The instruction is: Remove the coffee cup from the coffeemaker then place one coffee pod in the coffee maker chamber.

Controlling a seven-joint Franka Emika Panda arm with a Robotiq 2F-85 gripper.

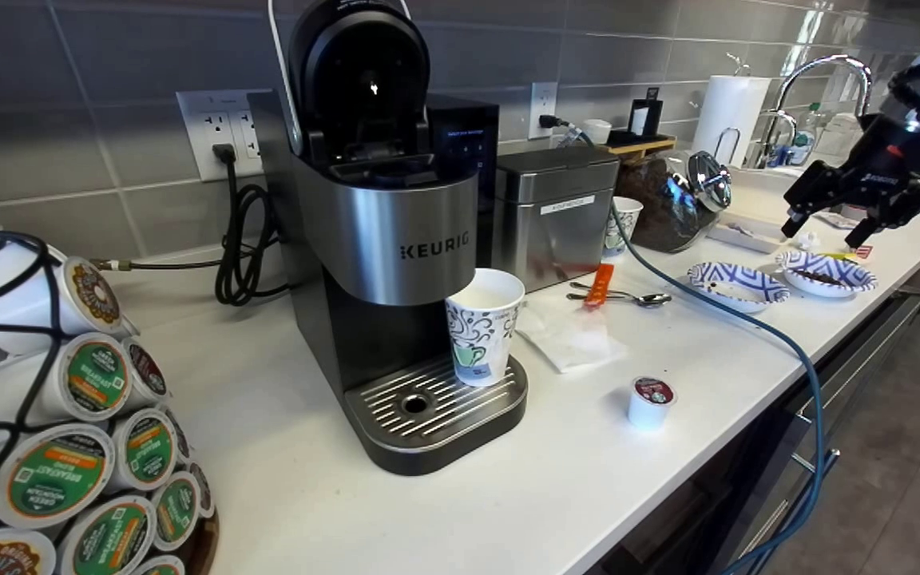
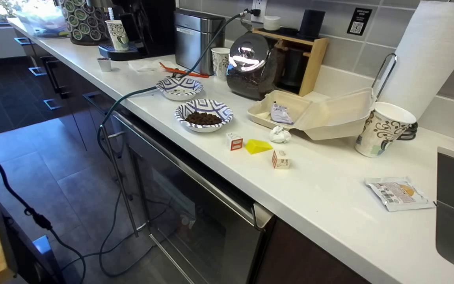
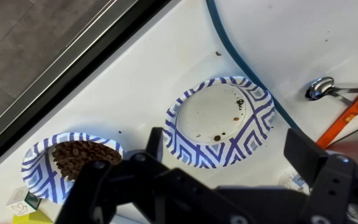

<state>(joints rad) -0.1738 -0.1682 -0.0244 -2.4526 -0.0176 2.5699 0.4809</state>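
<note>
The Keurig coffee maker (image 1: pixel 396 239) stands on the counter with its lid (image 1: pixel 360 72) raised and its pod chamber (image 1: pixel 396 172) open. A patterned paper coffee cup (image 1: pixel 482 331) stands upright on its drip tray, toward one side. The cup also shows in an exterior view (image 2: pixel 117 35). A single white coffee pod with a dark red lid (image 1: pixel 650 405) stands on the counter in front; it shows in an exterior view too (image 2: pixel 105 64). My gripper (image 1: pixel 823 231) is open and empty, high above the patterned bowls, away from cup and pod. The wrist view shows its fingers (image 3: pixel 224 137) wide apart.
A rack of pods (image 1: pixel 53 471) stands beside the coffee maker. A blue hose (image 1: pixel 779 335) crosses the counter over its edge. Two patterned bowls, one with beans (image 2: pixel 203 118), spoons (image 3: pixel 322 88), an orange strip (image 1: pixel 600 286), a napkin (image 1: pixel 572 335) and a steel bin (image 1: pixel 556 216) lie around.
</note>
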